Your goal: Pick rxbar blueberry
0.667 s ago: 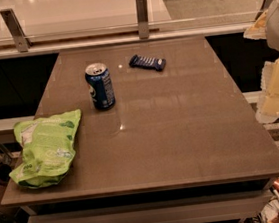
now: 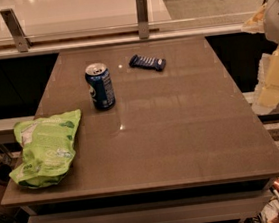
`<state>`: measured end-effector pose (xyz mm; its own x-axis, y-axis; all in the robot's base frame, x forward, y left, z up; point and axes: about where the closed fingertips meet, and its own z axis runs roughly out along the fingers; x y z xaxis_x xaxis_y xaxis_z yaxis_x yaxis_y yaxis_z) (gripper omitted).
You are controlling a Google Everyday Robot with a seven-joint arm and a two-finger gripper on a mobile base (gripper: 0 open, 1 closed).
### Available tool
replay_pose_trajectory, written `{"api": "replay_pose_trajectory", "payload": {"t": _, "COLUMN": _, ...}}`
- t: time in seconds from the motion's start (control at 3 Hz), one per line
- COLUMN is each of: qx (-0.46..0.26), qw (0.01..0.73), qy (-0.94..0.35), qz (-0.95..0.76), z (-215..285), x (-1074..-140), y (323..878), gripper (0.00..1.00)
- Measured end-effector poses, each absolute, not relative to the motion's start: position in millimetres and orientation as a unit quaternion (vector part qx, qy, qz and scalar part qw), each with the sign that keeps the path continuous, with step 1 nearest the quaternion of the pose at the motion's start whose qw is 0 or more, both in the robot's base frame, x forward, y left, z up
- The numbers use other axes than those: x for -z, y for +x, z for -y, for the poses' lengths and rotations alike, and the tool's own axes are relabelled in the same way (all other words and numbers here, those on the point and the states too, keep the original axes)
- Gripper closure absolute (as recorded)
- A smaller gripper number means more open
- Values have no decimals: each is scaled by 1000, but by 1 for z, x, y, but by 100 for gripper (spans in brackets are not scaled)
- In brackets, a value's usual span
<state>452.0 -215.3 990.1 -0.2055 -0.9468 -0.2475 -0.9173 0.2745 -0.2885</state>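
Closest to me on my feed, the lime-green chip bag lies crumpled at the near left corner of the grey-brown table, nearer than the blue soda can and to its left, with its outer edge hanging a little past the tabletop. The soda can stands upright, well apart from the bag, with its opened top facing up. To the can's right, off the table's right edge and held above the level of the tabletop, I see the cream-coloured gripper with part of the arm. It is partly cut off by the frame and touches nothing. From here I cannot tell whether it is released or clenched, though it appears to carry nothing. Just beyond the can and to its right lies the rxbar blueberry, a small flat dark-blue wrapped bar with pale stripes of lettering. It rests flat on the tabletop, turned at a slight angle, near the can but not touching it, and well apart from the gripper. Farther than the can, past the table's back edge, a low rail runs across with two upright metal posts, one behind the bar and one off to the can's left, and behind them is a pale glossy counter.
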Motion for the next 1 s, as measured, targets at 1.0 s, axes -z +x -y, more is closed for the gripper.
{"api": "replay_pose_trajectory", "payload": {"t": 1.0, "qx": -80, "qw": 372, "qy": -529, "qz": -759, "z": 215, "x": -973, "y": 565, "gripper": 0}}
